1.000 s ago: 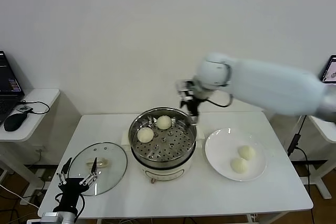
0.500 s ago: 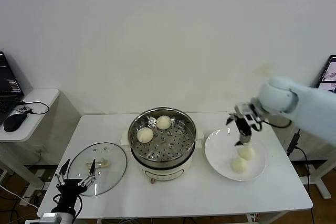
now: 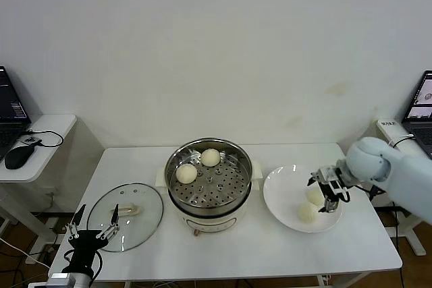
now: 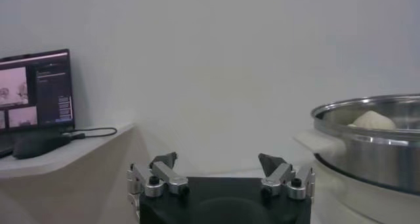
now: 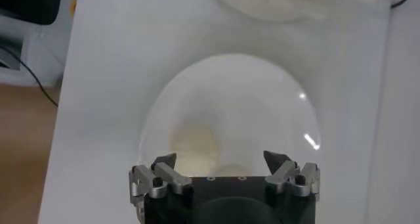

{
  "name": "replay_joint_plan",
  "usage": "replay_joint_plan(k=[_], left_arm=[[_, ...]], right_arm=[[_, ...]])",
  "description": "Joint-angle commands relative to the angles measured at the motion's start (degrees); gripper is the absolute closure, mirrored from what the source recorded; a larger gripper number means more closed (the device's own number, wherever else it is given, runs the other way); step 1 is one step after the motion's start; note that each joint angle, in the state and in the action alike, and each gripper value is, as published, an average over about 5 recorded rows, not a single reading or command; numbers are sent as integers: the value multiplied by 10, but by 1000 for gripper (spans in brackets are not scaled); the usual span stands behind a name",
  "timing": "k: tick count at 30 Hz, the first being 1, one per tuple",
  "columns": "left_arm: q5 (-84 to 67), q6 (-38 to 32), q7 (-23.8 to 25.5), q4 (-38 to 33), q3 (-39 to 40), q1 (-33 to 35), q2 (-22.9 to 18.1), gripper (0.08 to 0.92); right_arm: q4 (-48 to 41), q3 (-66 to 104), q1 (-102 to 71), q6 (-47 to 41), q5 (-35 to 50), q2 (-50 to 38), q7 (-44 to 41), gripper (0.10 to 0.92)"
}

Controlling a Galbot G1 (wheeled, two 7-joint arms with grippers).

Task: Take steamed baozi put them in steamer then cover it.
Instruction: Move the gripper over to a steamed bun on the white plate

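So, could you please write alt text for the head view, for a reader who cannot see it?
The right claw, open, hovers over two off-white dough buns on a round white plate. Left of the plate on the white table, a shiny steel steamer pot holds two more buns. The clear glass lid lies at the left, near the open left claw.

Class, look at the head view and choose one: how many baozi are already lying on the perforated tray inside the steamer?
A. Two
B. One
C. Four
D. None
A. Two baozi, one nearer and one farther back, lie on the tray of the steamer, while the other two still sit on the white plate.
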Motion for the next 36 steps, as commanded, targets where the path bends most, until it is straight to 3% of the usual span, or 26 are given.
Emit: replay_joint_plan(k=[1, 19, 36], left_arm=[[-1, 2, 0, 1, -3, 0, -2, 177], [-1, 1, 1, 8, -6, -2, -4, 177], [-2, 0, 0, 8, -8, -1, -8, 177]], right_arm=[[-28, 57, -91, 11, -45, 6, 3, 203], [-106, 69, -111, 13, -61, 98, 19, 209], [-109, 63, -92, -1, -52, 102, -4, 445]])
